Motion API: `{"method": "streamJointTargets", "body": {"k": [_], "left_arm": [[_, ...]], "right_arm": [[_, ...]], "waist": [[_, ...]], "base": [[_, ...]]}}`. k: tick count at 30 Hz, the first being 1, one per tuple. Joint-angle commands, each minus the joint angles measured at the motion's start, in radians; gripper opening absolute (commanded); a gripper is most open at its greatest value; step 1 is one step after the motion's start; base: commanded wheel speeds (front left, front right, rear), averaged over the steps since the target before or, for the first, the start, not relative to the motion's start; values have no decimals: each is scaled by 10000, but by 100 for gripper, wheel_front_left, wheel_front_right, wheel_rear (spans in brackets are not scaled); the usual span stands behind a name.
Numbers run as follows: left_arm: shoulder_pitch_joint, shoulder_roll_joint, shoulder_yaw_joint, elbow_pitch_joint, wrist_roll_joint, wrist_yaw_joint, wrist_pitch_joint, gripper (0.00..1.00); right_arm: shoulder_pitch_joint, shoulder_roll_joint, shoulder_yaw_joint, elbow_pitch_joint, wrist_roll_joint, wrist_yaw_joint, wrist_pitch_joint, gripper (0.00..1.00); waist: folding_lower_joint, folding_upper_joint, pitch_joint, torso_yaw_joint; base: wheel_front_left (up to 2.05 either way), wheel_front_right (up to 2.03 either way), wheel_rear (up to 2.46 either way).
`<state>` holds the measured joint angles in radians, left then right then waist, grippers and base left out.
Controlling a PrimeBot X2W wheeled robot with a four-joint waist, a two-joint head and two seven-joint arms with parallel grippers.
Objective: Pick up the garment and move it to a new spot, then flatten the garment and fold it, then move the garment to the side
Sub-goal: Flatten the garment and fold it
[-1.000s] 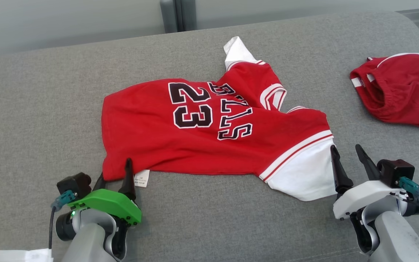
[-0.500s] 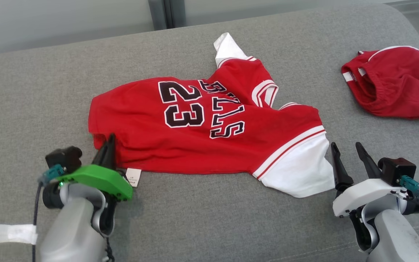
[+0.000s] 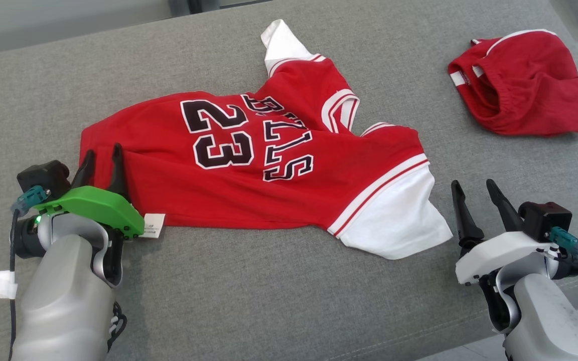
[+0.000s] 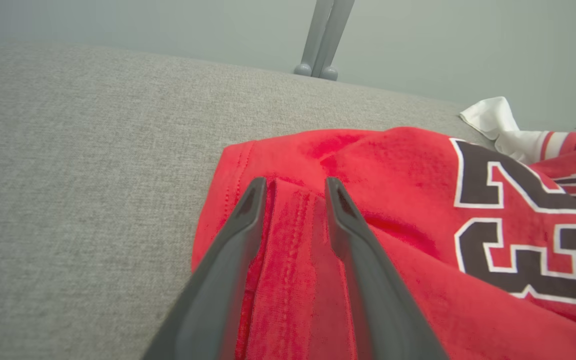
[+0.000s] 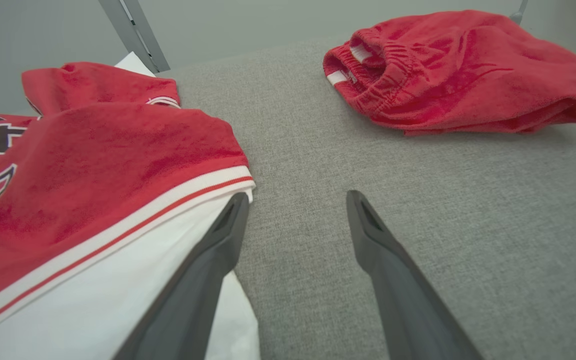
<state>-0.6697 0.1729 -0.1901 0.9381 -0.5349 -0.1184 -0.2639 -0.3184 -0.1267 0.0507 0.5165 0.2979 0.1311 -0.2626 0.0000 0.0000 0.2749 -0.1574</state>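
Grey cushion (image 3: pixel 269 291), jersey (image 3: pixel 168 190) sprawled across the middle, number up. Left fingers (image 3: pixel 117 168) narrowly parted over its hem corner, cloth lying between them. Right fingers (image 3: pixel 462 215) wide, just beside the white sleeve. Shorts (image 3: pixel 525 85) far right.

Grey upholstered surface (image 3: pixel 269 301), pale wall (image 4: pixel 118 20) behind

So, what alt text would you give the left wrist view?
The left gripper, its two dark fingers slightly parted, lies over the hem of a red jersey numbered 23 on a grey cushion. A white sleeve peeks behind.
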Motion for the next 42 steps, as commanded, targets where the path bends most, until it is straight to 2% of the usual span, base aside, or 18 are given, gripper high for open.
{"method": "streamJointTargets", "body": {"k": [1, 9, 13, 19, 26, 32, 41, 42], "left_arm": [[-115, -35, 149, 112, 162, 43, 0, 100], [902, -169, 1410, -1200, 1042, 499, 1, 100], [1938, -497, 1999, -1926, 1545, 274, 1, 100], [2460, -831, 2025, -1922, 1647, -48, 0, 100], [2604, -1127, 1565, -1677, 1109, -129, 0, 100], [2519, -981, 1184, -1379, 649, -129, 1, 100], [2279, -930, 1439, -1328, 926, -130, 0, 100], [2280, -951, 1412, -1278, 912, -130, 0, 92]], "right_arm": [[-76, -80, -67, 22, 68, -9, -25, 100], [225, -18, -442, -156, -130, -9, -25, 100], [431, 61, -524, -404, -463, -11, -25, 100], [536, 137, -512, -418, -542, -11, -25, 100], [521, 111, -439, -323, -494, -11, -25, 100], [464, 57, -453, -309, -489, -9, -25, 100], [439, 70, -509, -401, -467, -11, -25, 100], [444, 87, -504, -397, -478, -9, -25, 100]], "waist": [[0, 0, 106, -139], [0, 0, -451, 357], [0, 0, -843, 665], [0, 0, -927, 755], [0, 0, -825, 483], [0, 0, -711, 275], [0, 0, -563, 219], [0, 0, -558, 221]], "base": [[0, 0, 0], [0, 0, 0], [0, 0, 0], [0, 0, 0], [0, 0, 0], [0, 0, 0], [0, 0, 0], [0, 0, 0]]}}
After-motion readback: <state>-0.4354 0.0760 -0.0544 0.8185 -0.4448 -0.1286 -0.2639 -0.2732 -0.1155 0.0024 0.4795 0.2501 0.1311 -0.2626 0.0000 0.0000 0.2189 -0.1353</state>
